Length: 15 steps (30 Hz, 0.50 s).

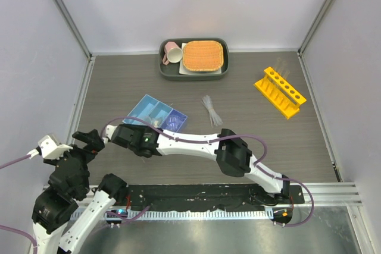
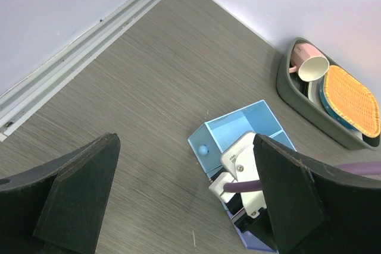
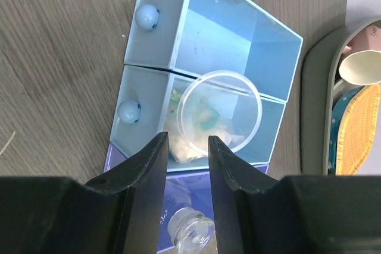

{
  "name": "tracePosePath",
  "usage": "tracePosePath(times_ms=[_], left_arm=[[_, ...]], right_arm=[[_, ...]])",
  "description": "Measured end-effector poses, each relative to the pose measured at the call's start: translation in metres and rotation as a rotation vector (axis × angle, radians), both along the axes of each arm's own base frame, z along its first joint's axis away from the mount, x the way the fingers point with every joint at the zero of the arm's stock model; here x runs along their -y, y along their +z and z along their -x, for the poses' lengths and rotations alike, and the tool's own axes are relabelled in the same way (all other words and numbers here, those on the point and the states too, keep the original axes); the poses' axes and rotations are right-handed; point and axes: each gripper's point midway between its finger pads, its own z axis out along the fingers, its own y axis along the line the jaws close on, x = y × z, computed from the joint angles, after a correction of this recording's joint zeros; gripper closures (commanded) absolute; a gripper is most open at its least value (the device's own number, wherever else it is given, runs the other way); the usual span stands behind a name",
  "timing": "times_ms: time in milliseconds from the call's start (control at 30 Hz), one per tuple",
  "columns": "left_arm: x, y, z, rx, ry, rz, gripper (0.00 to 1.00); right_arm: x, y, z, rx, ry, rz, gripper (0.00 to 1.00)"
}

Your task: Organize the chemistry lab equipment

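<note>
The clear beaker (image 3: 220, 114) stands upright in the middle compartment of the blue tray (image 3: 238, 22), left of the table's (image 1: 250, 87) centre. The right gripper (image 3: 186, 138) is partly apart, straddling the beaker's near wall and seemingly not pinching it. It should lift straight up so neither finger drags the rim. The left gripper (image 2: 184, 141), wide apart and empty, hangs near the table's left edge.

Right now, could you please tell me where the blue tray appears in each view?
Top: tray left of centre.
Left wrist: tray low, right of centre.
Right wrist: tray fills the middle.
Shared landmark: pink mug, seen in every view.
</note>
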Motion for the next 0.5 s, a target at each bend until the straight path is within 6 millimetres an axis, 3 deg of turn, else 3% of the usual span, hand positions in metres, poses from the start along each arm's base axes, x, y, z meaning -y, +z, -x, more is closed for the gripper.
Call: tracePosePath(times_ms=[500], left_arm=[[0.0,-0.001,0.0,-0.003,0.0,-0.002,0.0]], right_arm=[[0.003,-0.004,-0.019,-0.016,-0.022,-0.009,0.62]])
